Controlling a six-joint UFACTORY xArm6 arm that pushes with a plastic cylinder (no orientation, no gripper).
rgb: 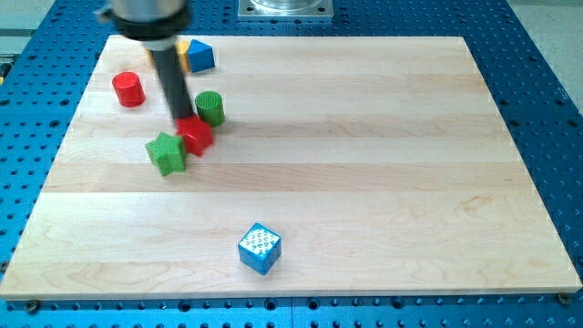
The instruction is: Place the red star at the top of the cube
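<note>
Now | my tip (185,121) touching red star (195,136) | speckled blue cube (260,248) well apart | no fingers, plain rod

A pale wooden board (364,155), built of long planks whose grain runs from the view's left to the view's right, fills most of the frame. It lies on a blue metal table (537,64) drilled with a regular grid of small holes (visible on all four sides of the board). At the view's top edge sits a grey metal plate (285,8), and the lighting is even and soft.
</note>
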